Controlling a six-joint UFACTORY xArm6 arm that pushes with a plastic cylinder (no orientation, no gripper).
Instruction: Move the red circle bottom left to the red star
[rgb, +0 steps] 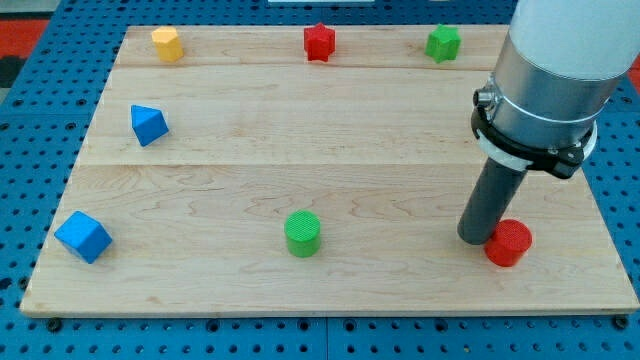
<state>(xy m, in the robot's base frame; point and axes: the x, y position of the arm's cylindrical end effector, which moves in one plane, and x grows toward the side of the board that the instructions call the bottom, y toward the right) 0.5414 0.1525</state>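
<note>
The red circle (510, 243) lies on the wooden board near the view's bottom right. My tip (474, 238) stands on the board right beside it, touching or almost touching its left edge. The red star (319, 42) sits at the view's top centre, far from the circle. The rod hangs from the grey arm body (552, 70) that fills the view's top right.
A green circle (302, 233) lies at bottom centre. A blue cube (83, 236) is at bottom left, a blue triangular block (148, 124) at left, a yellow block (167, 44) at top left, a green star-like block (443, 43) at top right. The board (330, 140) ends on blue pegboard.
</note>
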